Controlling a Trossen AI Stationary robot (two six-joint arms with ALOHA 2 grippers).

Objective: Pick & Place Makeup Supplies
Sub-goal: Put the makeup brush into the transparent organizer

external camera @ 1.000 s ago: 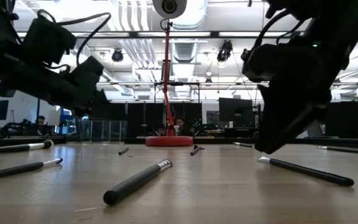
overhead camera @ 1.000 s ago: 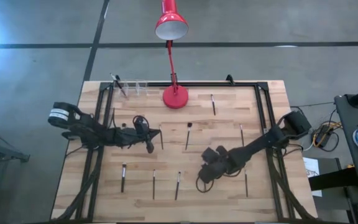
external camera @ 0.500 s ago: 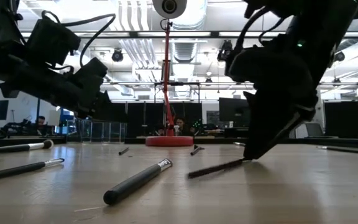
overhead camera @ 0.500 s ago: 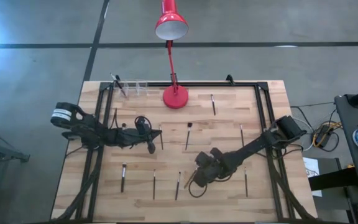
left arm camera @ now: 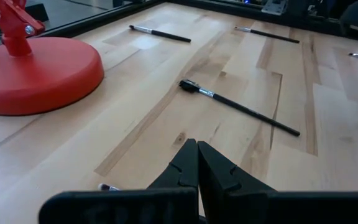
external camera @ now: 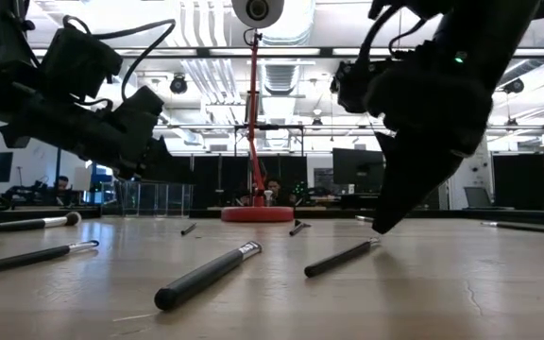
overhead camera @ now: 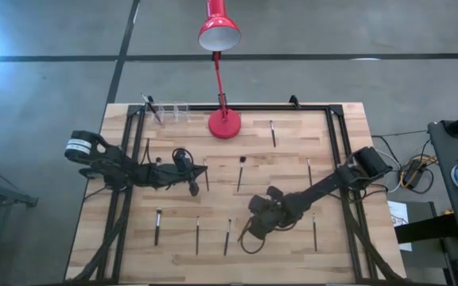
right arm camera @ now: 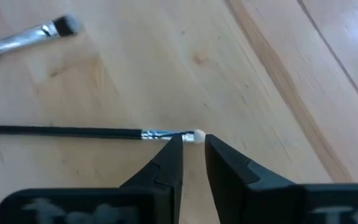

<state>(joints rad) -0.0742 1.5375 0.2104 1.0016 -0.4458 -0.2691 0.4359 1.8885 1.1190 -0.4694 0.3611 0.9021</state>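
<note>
The right gripper [right arm camera: 193, 148] is down at the table [overhead camera: 293, 151] near its front middle, its fingers narrowly parted around the pale tip of a thin dark brush [right arm camera: 73, 131] that lies flat on the wood; whether they actually pinch it cannot be told. The left gripper [left arm camera: 197, 158] hangs shut and empty over the table's left-centre, with other brushes [overhead camera: 241, 172] scattered about.

A red desk lamp with a round base [overhead camera: 224, 124] stands at the far middle edge of the light wooden plank table [overhead camera: 293, 246]. A clear plastic holder [overhead camera: 173, 112] sits near the lamp's base, toward the far left corner. A black metal frame [overhead camera: 334, 139] runs along the table's sides.
</note>
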